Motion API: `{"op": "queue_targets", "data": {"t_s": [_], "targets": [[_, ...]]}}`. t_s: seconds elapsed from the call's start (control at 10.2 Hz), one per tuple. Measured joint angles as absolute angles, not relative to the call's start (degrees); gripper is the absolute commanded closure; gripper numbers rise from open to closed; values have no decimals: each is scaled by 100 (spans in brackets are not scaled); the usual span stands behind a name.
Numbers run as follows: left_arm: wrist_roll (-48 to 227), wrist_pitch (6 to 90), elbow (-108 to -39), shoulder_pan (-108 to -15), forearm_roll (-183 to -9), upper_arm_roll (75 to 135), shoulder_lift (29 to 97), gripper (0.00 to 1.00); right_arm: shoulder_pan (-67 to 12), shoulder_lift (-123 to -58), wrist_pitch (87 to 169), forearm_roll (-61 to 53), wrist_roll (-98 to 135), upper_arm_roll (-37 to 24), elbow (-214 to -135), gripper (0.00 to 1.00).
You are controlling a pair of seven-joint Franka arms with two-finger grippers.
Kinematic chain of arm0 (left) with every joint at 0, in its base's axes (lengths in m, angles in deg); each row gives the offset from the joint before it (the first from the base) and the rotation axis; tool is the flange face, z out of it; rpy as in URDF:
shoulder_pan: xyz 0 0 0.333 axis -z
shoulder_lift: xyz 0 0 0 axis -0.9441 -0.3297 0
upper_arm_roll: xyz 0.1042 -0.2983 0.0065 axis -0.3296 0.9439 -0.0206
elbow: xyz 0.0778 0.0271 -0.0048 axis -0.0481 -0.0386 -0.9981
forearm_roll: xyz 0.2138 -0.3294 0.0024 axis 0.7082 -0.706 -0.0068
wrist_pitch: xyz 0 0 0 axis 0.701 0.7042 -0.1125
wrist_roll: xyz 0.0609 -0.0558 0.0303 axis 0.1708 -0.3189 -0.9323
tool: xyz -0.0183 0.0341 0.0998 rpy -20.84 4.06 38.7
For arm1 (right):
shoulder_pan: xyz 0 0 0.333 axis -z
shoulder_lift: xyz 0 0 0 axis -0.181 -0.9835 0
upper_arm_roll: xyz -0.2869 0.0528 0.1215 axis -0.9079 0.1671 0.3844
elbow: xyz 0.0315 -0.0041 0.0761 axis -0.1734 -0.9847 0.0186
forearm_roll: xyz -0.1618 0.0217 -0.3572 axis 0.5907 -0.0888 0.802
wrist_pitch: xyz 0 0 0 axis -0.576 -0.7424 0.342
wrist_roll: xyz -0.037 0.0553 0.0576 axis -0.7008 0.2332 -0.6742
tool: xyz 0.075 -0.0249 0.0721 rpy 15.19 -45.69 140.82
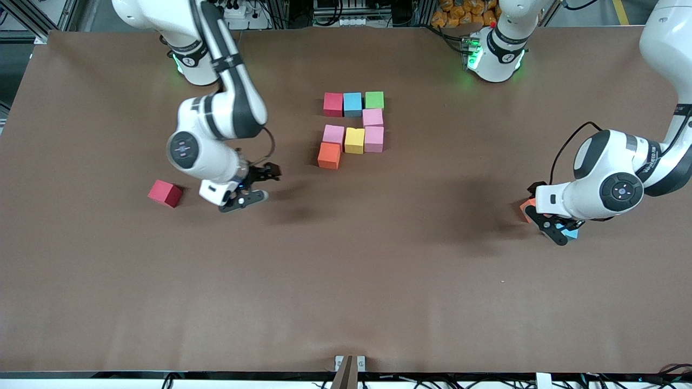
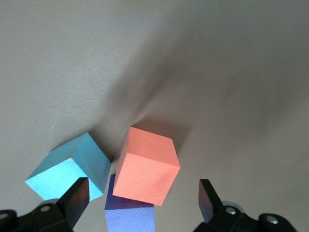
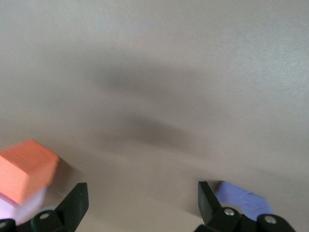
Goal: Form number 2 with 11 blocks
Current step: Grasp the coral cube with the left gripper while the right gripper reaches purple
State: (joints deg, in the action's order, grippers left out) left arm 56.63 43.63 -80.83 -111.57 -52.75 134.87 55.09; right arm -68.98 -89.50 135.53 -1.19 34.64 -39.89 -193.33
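A partial number 2 lies mid-table: a row of red (image 1: 333, 104), light blue (image 1: 352, 104) and green (image 1: 374, 100) blocks, a pink block (image 1: 372, 116) under the green, then a row of pink (image 1: 333, 133), yellow (image 1: 354, 140) and pink (image 1: 373, 138), and an orange block (image 1: 329, 155) nearest the camera. My left gripper (image 1: 549, 227) is open low over a loose cluster at the left arm's end. In the left wrist view (image 2: 143, 189) its fingers straddle an orange block (image 2: 147, 166), with a light blue block (image 2: 67, 169) and a purple block (image 2: 129, 212) beside it. My right gripper (image 1: 259, 185) is open and empty (image 3: 142, 191).
A loose red block (image 1: 165, 193) lies toward the right arm's end, beside the right gripper. The right wrist view is blurred and shows an orange block (image 3: 24, 169) and a purple patch (image 3: 239, 198) at its edges. Brown table (image 1: 346, 281).
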Motion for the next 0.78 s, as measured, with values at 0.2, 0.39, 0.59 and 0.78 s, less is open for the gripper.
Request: {"op": "queue_targets", "data": {"t_s": [0.2, 0.39, 0.59, 0.78], "targets": [[5663, 4664, -8238, -11160, -5234, 13389, 5493, 0, -6839, -8792, 13592, -68, 3737, -4052, -19715, 0], [5663, 4913, -8376, -11186, -5186, 13286, 5471, 0, -6842, -8769, 13752, -44, 3607, -4291, -19958, 0], [5663, 5010, -8452, -11198, -4991, 13249, 5416, 0, -6836, -8768, 13866, -40, 3117, -4582, -20169, 0], [5663, 5106, -8571, -11257, -4936, 13203, 5391, 0, -6837, -8767, 13888, -39, 2684, -4729, -20284, 0]]}}
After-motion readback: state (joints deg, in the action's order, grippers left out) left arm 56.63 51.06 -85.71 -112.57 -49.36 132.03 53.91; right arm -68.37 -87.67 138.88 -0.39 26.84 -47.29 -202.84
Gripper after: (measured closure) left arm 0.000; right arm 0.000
